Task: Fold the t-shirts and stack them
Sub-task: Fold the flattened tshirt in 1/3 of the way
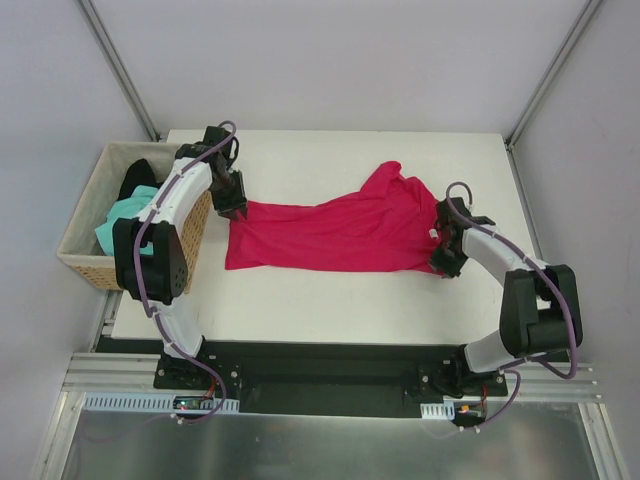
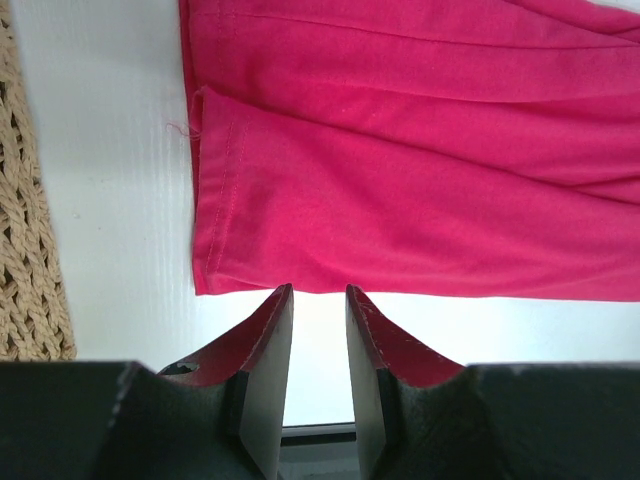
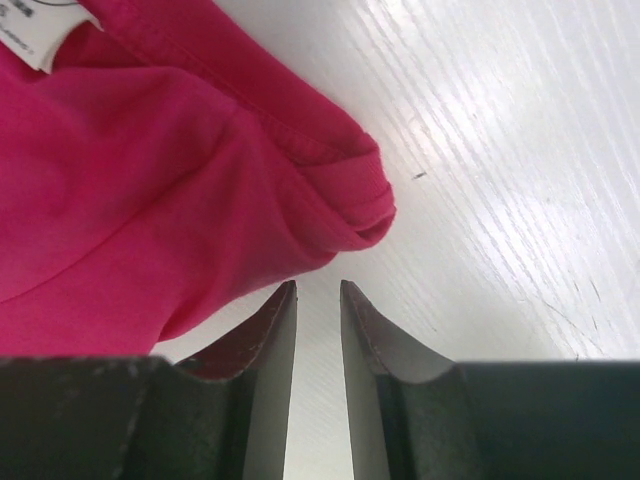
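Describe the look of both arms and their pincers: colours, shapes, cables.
The left arm and right arm match: white curved shells between black, blocky joint housings, each with a thin purple cable looping along it. The left pincer and right pincer each have two dark, flat, wedge-shaped fingers tapering to narrow tips. No markings are visible.

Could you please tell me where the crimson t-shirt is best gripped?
Pinch the crimson t-shirt at its hem corner, coming from the near side with the left tool: it lies flat, and that stitched corner sits just ahead.
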